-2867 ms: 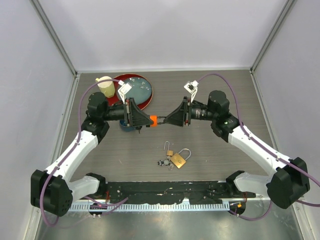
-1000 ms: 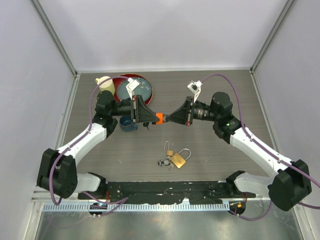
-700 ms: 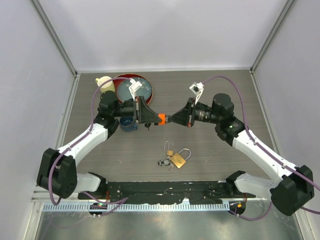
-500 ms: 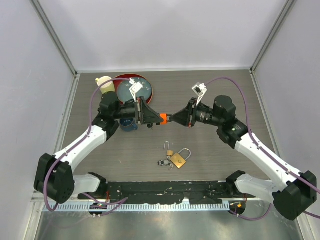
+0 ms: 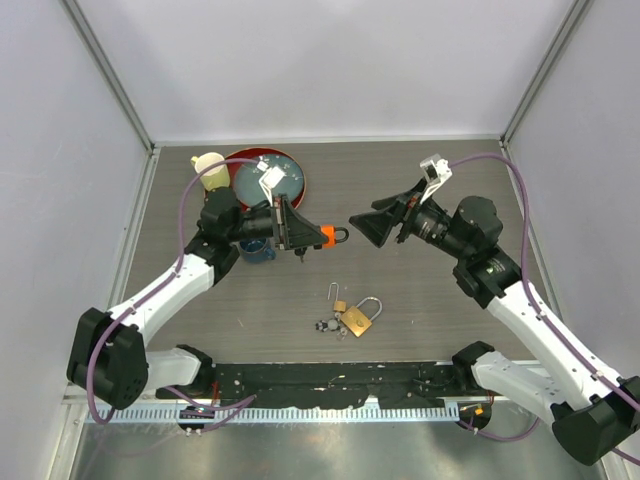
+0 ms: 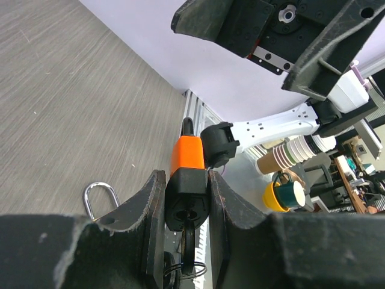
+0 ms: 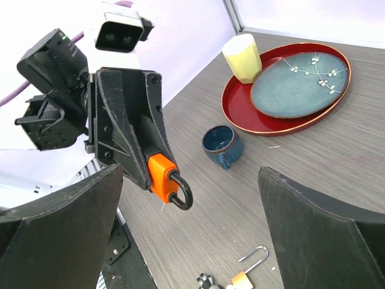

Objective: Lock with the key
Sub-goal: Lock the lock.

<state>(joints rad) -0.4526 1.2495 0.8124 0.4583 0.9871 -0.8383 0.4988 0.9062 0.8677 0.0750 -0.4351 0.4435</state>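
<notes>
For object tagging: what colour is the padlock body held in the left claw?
The padlock body is bright orange; the right wrist view shows it best.

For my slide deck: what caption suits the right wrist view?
Left gripper holds the orange padlock toward the camera; blue cup and red tray behind.

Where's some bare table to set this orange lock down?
Bare table lies along the far edge right of the red tray, and on both sides of the brass padlock. Crowded: the far-left corner, with tray, yellow cup and blue mug.
</notes>
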